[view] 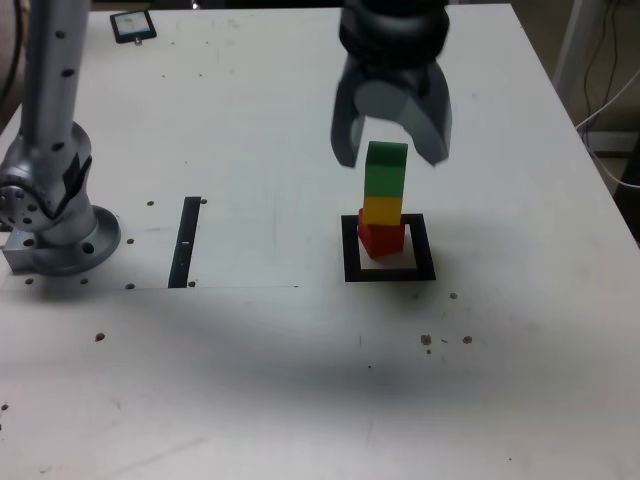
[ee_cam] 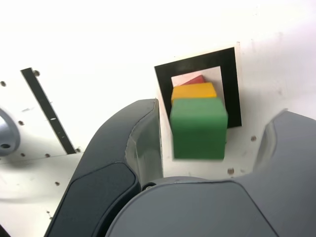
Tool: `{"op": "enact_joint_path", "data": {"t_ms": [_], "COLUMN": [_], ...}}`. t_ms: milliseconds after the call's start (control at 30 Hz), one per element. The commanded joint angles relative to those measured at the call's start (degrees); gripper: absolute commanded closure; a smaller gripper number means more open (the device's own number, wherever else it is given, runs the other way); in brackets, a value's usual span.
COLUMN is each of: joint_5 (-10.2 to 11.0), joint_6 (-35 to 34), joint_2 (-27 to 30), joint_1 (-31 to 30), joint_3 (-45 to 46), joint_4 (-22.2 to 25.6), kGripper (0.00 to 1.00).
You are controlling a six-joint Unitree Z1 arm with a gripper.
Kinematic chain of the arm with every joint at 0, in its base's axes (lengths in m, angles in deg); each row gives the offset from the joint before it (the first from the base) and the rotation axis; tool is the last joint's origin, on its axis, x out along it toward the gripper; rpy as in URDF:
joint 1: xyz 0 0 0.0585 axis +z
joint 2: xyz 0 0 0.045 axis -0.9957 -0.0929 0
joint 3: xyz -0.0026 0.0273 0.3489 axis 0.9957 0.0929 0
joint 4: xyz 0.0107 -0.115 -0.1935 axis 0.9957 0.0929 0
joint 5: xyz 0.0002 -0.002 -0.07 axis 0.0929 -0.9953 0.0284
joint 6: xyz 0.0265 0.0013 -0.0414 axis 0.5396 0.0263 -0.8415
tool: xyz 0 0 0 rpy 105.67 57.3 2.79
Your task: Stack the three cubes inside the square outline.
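Our gripper [view: 392,152] stands with jaws apart around the green cube [view: 386,169] topping yellow [view: 381,210] and red [view: 381,238] inside the outline [view: 390,272], so we should lift straight up without brushing it.

We see our gripper [view: 391,150] hanging from the top of the exterior view, pointing straight down, its dark wrist housing blurred above it. Its two grey fingers [view: 346,125] stand spread apart, one on each side, with clear space between them and nothing clamped. In the wrist view the same two fingers [ee_cam: 131,148] curve outward from the gripper body, plainly parted. At the exterior view's left our arm's silver base [view: 55,215] sits bolted down, with a perforated upright link rising from it out of the picture.
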Motion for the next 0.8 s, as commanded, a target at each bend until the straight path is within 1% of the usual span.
{"op": "enact_joint_path", "data": {"t_ms": [0,100,167,300,400,533,667,767], "joint_5": [0.03,-0.31,-0.79,-2.47,-3.28,-3.53,-3.54,-3.57], "joint_6": [0.21,0.04,-0.34,-1.84,-2.92,-4.67,-8.53,-11.36], "joint_2": [2.74,6.02,8.43,13.88,17.5,22.23,26.87,28.86], "joint_1": [-0.66,-1.56,-2.11,-2.91,-3.4,-3.79,-3.84,-3.84], "joint_3": [0.82,3.09,5.47,12.65,18.34,26.23,35.14,40.39], "joint_4": [1.15,1.97,1.68,-1.05,-2.89,-4.43,-6.74,-8.56], "kGripper": [0.01,0.01,0.01,0.01,0.01,0.01,0.01,0.01]}}
